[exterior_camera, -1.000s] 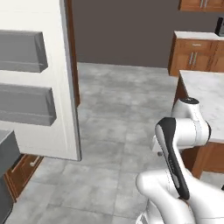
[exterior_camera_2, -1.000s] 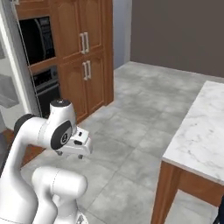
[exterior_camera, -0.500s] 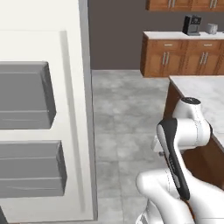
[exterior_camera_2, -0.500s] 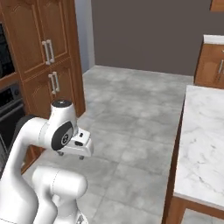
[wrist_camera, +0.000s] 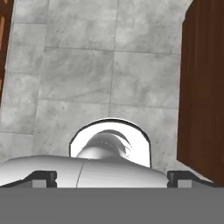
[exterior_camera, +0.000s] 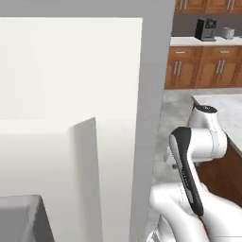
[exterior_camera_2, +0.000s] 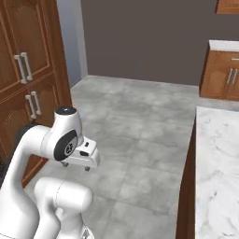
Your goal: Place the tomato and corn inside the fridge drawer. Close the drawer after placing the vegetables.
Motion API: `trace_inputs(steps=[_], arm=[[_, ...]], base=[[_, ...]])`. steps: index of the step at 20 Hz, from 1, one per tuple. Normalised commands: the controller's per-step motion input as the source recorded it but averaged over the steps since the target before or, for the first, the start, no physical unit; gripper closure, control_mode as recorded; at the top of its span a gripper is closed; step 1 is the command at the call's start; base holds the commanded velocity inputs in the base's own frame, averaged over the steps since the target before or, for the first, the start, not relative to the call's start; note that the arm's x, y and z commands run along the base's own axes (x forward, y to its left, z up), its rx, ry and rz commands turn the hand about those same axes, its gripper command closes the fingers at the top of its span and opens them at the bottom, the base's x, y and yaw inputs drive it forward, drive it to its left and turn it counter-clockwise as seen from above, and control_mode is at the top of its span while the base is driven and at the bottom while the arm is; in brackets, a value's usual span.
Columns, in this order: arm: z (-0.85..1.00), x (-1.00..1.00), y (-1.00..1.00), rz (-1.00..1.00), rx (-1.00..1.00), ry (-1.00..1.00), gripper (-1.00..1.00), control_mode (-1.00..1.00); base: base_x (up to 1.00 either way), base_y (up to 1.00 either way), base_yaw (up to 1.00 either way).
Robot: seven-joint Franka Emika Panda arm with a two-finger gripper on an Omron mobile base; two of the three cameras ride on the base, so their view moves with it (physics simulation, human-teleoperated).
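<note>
Hand view: the gripper point(wrist_camera: 112, 175) is aimed down at grey floor tiles point(wrist_camera: 78, 78) beside a brown cabinet side point(wrist_camera: 203, 87); its jaws are parted. Tomato, corn and drawer cannot be located, so no bearing can be given.

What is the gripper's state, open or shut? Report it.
Open: in the hand view the gripper shows both fingertips wide apart, holding nothing.

We see a grey stone-tile floor point(exterior_camera_2: 140, 135) under a dark far wall point(exterior_camera_2: 149, 37). Wooden cabinets point(exterior_camera_2: 23, 79) stand at left, a marble counter point(exterior_camera_2: 217, 158) at right, and more wooden cabinets point(exterior_camera: 203, 66) far off.
</note>
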Motion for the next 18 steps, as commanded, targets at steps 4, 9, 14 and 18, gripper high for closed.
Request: trace_inputs(steps=[4, 9, 14, 18], arm=[[0.00, 0.00, 0.00, 0.00, 0.00, 0.00, -1.00, 1.00], [0.00, 0.00, 0.00, 0.00, 0.00, 0.00, -1.00, 1.00], [0.00, 0.00, 0.00, 0.00, 0.00, 0.00, -1.00, 1.00], [0.00, 0.00, 0.00, 0.00, 0.00, 0.00, -1.00, 1.00]], base=[[1.00, -0.13, -0.01], [1.00, -0.08, -0.03], [1.00, 0.00, -0.09], [1.00, -0.04, -0.12]])
